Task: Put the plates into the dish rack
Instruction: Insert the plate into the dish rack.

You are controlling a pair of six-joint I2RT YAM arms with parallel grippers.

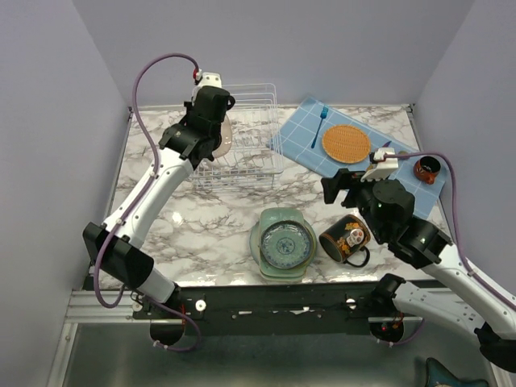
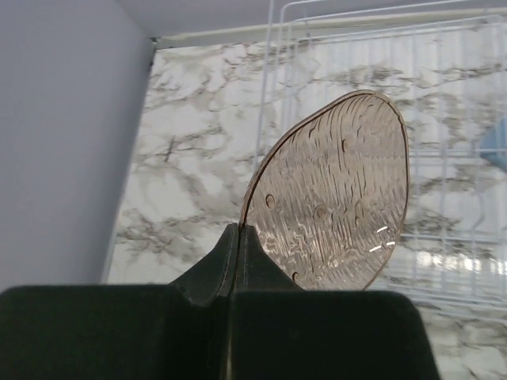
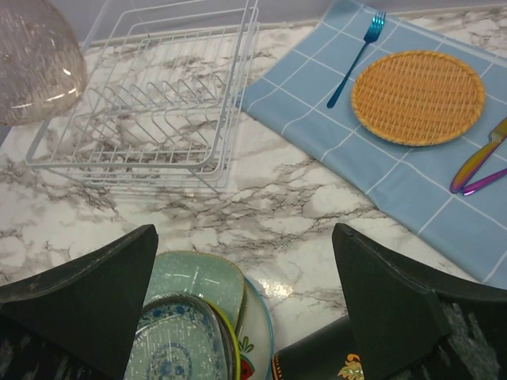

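Loading is under way: the left gripper [image 2: 237, 236] pinches the brownish plate [image 2: 341, 190] on edge over the left end of the dish rack [image 1: 246, 157], probably needing lowering into a slot, while the right gripper [image 3: 244, 241] hangs spread to the right of the stacked plates [image 1: 282, 244].

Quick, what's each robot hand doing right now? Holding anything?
Left hand: closed, holding the brownish plate by its edge.
Right hand: open, holding nothing.

Plate stack [image 1: 282, 244] left of mug [image 1: 345, 239]; dish rack [image 1: 250, 157] behind; mat [image 1: 345, 143] on cloth [image 1: 302, 143] rightward.
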